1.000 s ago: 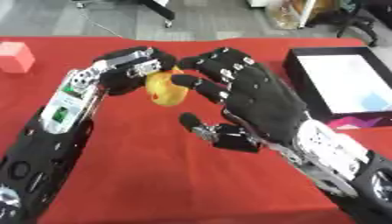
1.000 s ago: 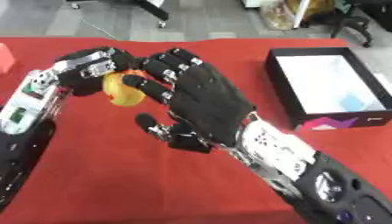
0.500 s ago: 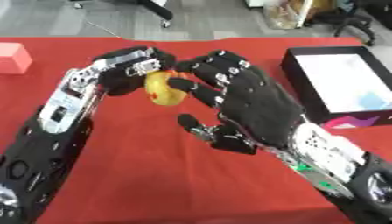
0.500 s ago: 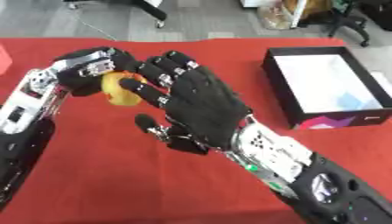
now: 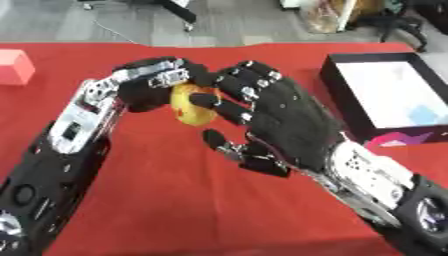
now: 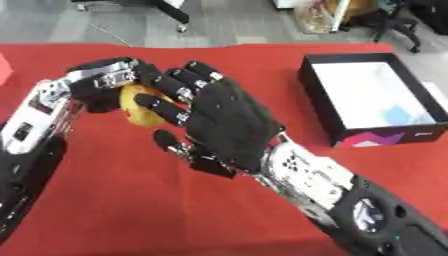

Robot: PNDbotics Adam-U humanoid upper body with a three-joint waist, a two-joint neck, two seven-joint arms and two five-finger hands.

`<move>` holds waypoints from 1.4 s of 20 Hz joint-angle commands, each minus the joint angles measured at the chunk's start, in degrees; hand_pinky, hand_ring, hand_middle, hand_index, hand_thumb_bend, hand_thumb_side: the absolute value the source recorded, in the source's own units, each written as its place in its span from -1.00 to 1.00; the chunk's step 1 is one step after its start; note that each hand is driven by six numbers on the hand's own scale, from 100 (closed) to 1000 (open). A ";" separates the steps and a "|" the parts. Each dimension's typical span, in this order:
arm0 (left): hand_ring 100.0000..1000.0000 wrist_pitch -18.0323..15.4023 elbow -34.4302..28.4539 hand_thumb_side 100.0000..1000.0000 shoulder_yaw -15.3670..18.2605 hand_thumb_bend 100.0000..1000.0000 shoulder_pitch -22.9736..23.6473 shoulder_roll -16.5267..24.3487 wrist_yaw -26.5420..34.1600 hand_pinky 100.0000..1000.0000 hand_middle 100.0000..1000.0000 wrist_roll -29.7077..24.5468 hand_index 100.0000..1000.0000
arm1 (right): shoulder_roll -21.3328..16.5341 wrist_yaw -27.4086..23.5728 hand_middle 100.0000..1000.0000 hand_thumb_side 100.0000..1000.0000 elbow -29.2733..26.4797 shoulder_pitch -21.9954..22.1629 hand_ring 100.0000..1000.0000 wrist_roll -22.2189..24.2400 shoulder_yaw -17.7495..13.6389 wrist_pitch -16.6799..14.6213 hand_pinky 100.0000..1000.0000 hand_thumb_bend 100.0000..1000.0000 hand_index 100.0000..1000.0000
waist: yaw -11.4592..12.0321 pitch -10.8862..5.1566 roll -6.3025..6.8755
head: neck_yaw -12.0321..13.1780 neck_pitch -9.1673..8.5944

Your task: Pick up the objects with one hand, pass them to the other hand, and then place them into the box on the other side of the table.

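Observation:
A yellow rounded fruit [image 5: 194, 106] hangs above the red table, between my two hands. My left hand [image 5: 144, 89] comes in from the left with its fingers curled over the fruit's top and left side. My right hand [image 5: 289, 120] shows its back to the camera. Its fingers [image 5: 229, 97] lie bent against the fruit's right side, and its thumb [image 5: 217, 139] sticks out below, apart from the fruit. The black box [image 6: 317, 102] with a white inside lies open at the right edge of the table.
A pink block [image 5: 13, 67] sits at the table's far left. The red cloth [image 5: 166, 200] covers the table. Beyond the far edge are grey floor and chair legs.
Both hands and the fruit have stayed almost in place, drifting slightly. The right fingers remain against the fruit.

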 commanded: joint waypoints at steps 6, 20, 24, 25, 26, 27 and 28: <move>-0.36 1.18 -2.02 0.44 -2.72 -1.00 -1.42 -0.39 0.21 -0.02 -0.56 -0.12 -0.32 | -0.91 1.61 0.38 -1.00 -1.15 -0.80 0.25 -1.50 -0.04 0.82 0.07 -0.84 0.47 | 0.01 -0.88 0.22 | -0.44 -0.16; -0.33 1.92 -2.96 0.42 -4.28 -1.00 -1.88 -0.68 0.38 0.00 -0.55 -0.12 -0.30 | -0.81 1.58 -0.26 -1.00 -1.15 -0.49 -0.14 -8.65 0.26 4.55 -0.52 -1.00 -0.17 | 0.03 -0.99 0.16 | -0.74 -0.16; -0.19 1.49 -3.16 0.46 -3.59 -1.00 -1.99 -0.11 0.15 0.09 -0.41 -0.12 -0.14 | -1.00 0.00 -0.47 -1.00 -1.15 -0.16 -0.19 -10.92 0.23 5.50 -0.63 -1.00 -0.58 | 0.07 -1.05 0.17 | -0.81 -0.16; -0.18 1.13 -3.20 0.47 -3.18 -1.00 -1.97 0.15 0.09 0.10 -0.40 -0.12 -0.13 | -1.06 -0.40 -0.48 -1.00 -1.15 -0.03 -0.19 -11.21 0.16 5.69 -0.63 -1.00 -0.60 | 0.09 -1.07 0.18 | -0.83 -0.16; -0.09 0.69 -3.23 0.55 -2.78 -1.00 -1.93 0.38 0.04 0.15 -0.29 -0.12 -0.01 | -1.12 -0.79 -0.54 -1.00 -1.15 0.05 -0.18 -11.51 0.06 5.85 -0.63 -1.00 -0.67 | 0.11 -1.08 0.20 | -0.86 -0.16; -0.08 0.05 -3.30 0.57 -2.31 -1.00 -1.88 0.66 -0.03 0.15 -0.28 -0.12 0.01 | -1.22 -1.20 -0.55 -1.00 -1.15 0.14 -0.18 -11.91 -0.09 6.00 -0.63 -1.00 -0.68 | 0.14 -1.08 0.22 | -0.90 -0.16; -0.05 -0.66 -3.30 0.61 -1.82 -1.00 -1.82 0.91 -0.19 0.16 -0.24 -0.12 0.05 | -1.33 -1.62 -0.57 -1.00 -1.15 0.22 -0.18 -12.31 -0.24 6.12 -0.62 -1.00 -0.70 | 0.15 -1.09 0.23 | -0.92 -0.16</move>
